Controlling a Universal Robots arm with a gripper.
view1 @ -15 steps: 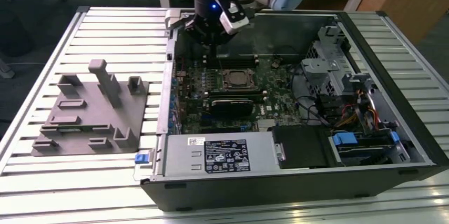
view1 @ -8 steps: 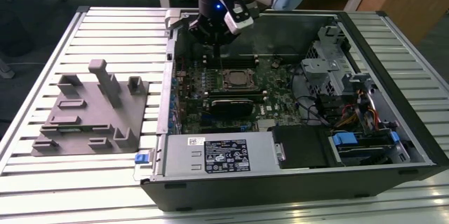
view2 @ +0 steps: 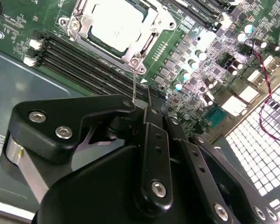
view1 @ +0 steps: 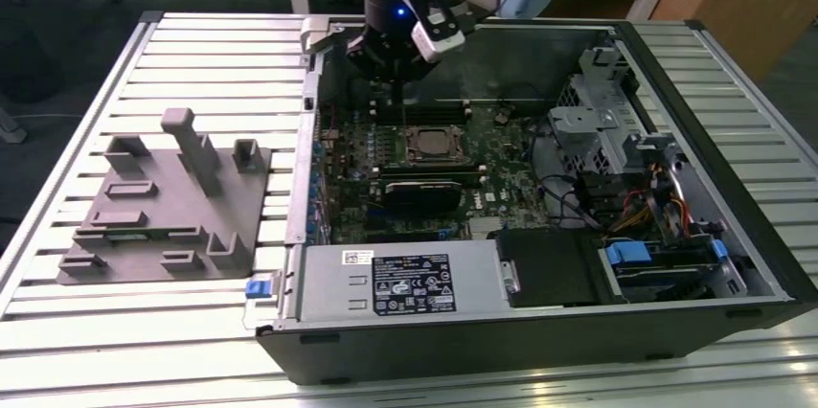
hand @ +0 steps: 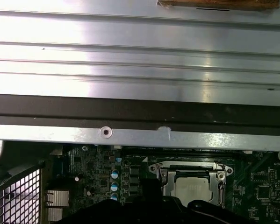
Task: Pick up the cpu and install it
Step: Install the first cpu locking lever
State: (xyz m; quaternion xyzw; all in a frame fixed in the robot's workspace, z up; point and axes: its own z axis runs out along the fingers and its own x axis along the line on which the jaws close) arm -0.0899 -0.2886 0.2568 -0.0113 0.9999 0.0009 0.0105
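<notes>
The end effector (view1: 398, 63) hangs inside the open computer case (view1: 715, 264), just above the motherboard (view1: 505, 169) near the case's far wall. In the second wrist view its black linkages (view2: 149, 158) crowd the foreground, folded in close together, with a thin pale wire-like piece rising from their meeting point toward the socket; the end effector is closed, but from what I can see, I cannot tell whether it grips anything.

The cpu (view2: 115, 27) sits in the socket frame (view2: 76, 23) on the motherboard, its pale silvery top facing up and ringed by the metal frame. In the first wrist view the same cpu (hand: 192, 186) lies flat within the frame, just beyond the dark body of the tool. In the exterior view the cpu (view1: 432, 139) lies a little way nearer the camera than the end effector.

Beside the socket run dark memory slots (view2: 83, 65), and a cluster of silver-topped capacitors (view2: 196, 60) stands on the other side. Lower in the case, a black fan unit (view1: 420, 193) sits below the socket, and a grey power supply with a white label (view1: 402, 279) fills the near corner. Blue drive clips (view1: 629, 255) and coloured wiring (view1: 652, 207) occupy the exterior view's right.

Outside the case, on the exterior view's left, a grey moulded fixture (view1: 167, 207) rests on the slatted metal worktop (view1: 77, 140).
</notes>
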